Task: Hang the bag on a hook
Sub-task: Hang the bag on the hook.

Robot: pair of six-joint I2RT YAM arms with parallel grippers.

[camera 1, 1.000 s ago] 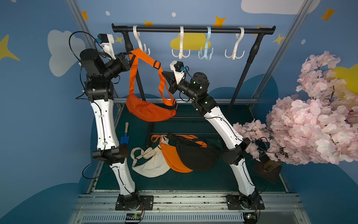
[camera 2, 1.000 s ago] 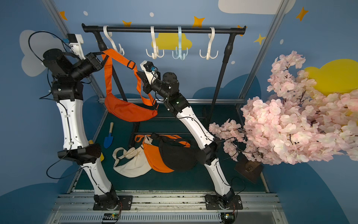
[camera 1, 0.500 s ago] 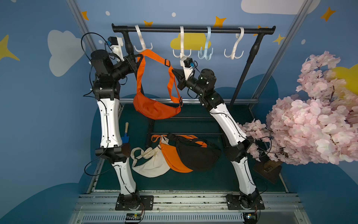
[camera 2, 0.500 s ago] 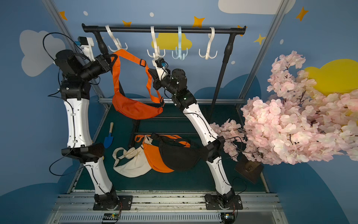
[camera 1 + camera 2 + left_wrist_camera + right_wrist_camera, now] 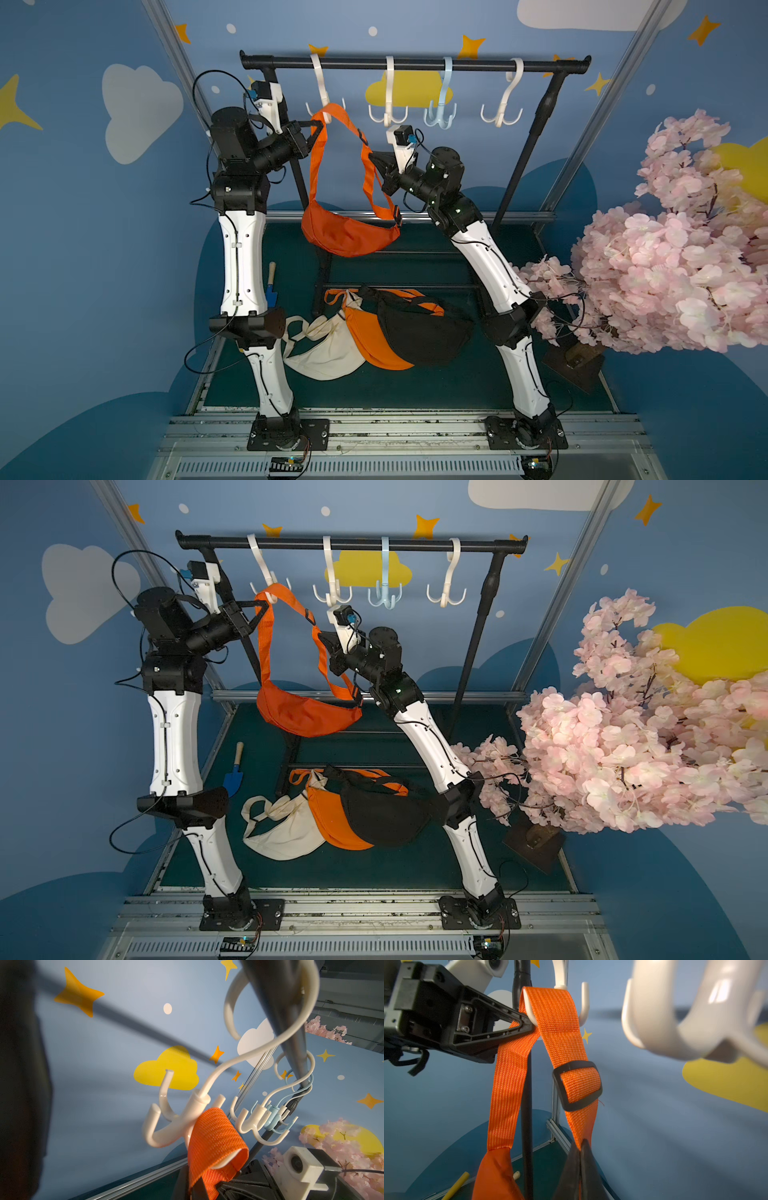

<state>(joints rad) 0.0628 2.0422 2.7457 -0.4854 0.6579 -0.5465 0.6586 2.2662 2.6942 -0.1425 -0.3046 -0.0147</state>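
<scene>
Whereas a second ago the strap (image 5: 314,166) hung below the rail (image 5: 415,64), held up between both arms, its top fold now lies over a prong of the leftmost white hook (image 5: 319,79), the orange bag (image 5: 349,235) dangling beneath, left of centre. The left gripper (image 5: 319,124) pinches the strap right beside that prong; the right gripper (image 5: 582,1147) is clamped tight on the strap below the buckle (image 5: 577,1084)

Bag (image 5: 349,232): orange, crescent-shaped, suspended below the rail (image 5: 415,64).
Strap (image 5: 314,166): looped over one prong.
Hook (image 5: 319,83): white, leftmost on rail.
</scene>
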